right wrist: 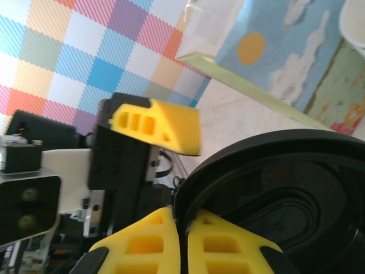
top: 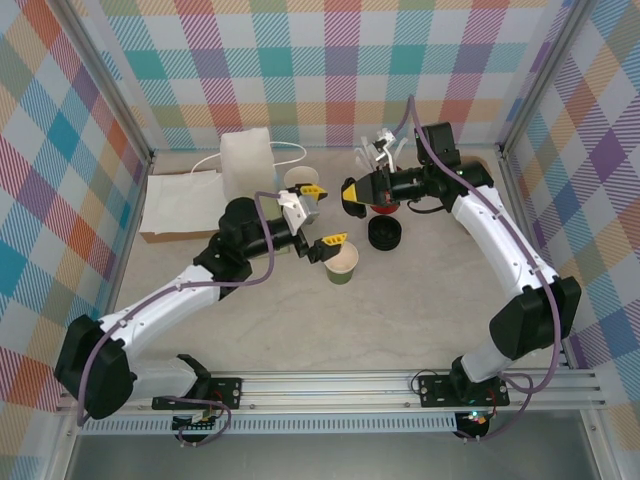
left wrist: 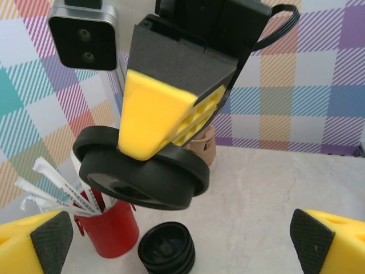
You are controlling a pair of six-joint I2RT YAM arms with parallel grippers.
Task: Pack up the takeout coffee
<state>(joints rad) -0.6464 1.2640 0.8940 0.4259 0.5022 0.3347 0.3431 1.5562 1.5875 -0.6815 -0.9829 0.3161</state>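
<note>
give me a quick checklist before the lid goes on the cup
1. lid gripped: ok, right hand shut on its rim
2. cup upright and uncovered: ok
3. lid above cup: not ok, it hangs near the red mug, away from the cup
4. left hand steadying cup: not ok, open, cup outside its fingers
5. lid level: not ok, tilted

No lettering, label or number is legible on anything.
</note>
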